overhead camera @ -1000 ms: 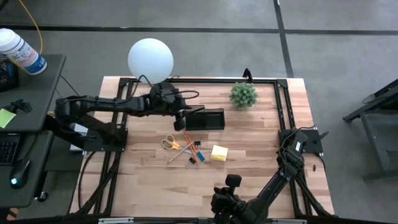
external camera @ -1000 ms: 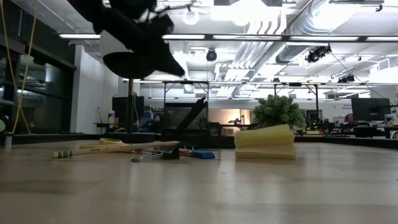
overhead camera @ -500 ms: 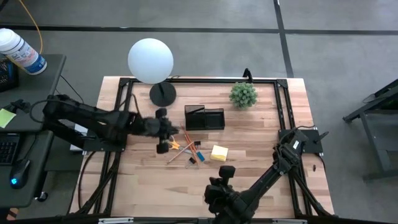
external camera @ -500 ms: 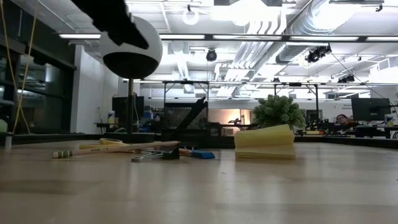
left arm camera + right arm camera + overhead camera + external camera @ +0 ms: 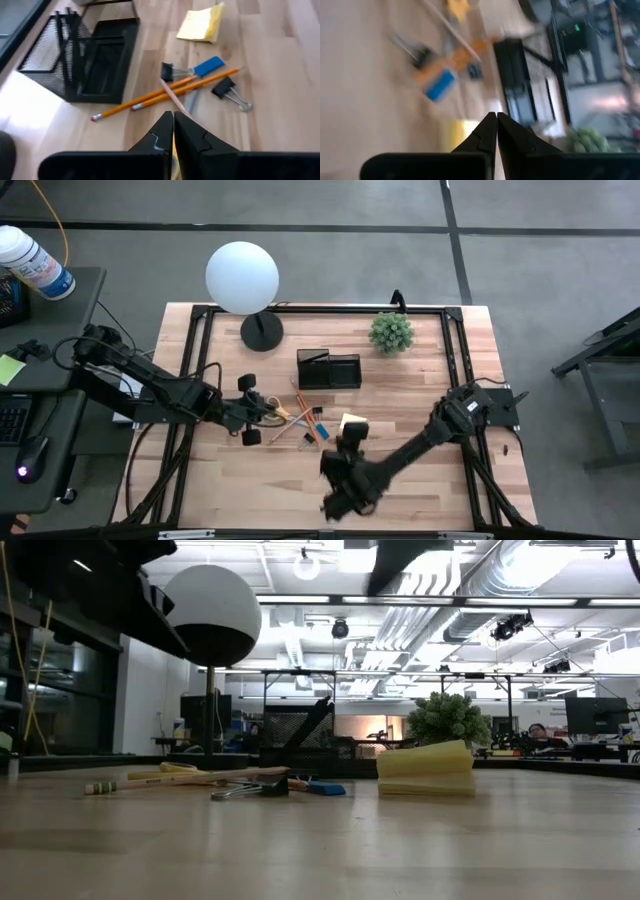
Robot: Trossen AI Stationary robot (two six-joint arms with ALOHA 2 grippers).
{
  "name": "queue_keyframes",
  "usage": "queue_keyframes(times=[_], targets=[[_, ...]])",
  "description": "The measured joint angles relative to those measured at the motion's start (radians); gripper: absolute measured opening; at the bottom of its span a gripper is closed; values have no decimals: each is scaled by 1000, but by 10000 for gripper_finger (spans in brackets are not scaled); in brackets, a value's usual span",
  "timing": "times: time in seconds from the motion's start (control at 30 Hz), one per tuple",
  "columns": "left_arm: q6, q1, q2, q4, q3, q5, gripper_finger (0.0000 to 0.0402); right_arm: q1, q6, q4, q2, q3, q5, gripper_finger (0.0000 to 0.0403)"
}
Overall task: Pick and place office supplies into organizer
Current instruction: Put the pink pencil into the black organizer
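High view first: the left claw [image 5: 262, 416] has pulled back from the organizer [image 5: 329, 370] and is now sitting beside the yellow-handled scissors [image 5: 272, 409], fingers pressed shut on nothing. The right claw [image 5: 349, 442] has swung up from the worktop's [image 5: 420, 390] near edge and is hovering by the sticky-note pad [image 5: 351, 424], also shut and empty. The organizer, a black wire-mesh box, is standing behind the supplies. In front of it, orange pencils [image 5: 165, 94], a blue eraser [image 5: 209, 65] and black binder clips [image 5: 224, 89] are lying crossed on the pale wood.
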Motion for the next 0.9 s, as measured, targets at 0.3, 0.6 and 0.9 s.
queue_keyframes(times=[0.3,0.6,0.9], targets=[[29,3,-41,-3,0,-32,7,-151,3,180,-224,-583,-79,11],[-169,3,-80,-8,1,-6,7,-243,-340,810,-745,-1034,-278,11],[-423,3,-23,-4,1,7,8,-328,-579,1146,-1025,-1290,-518,11]])
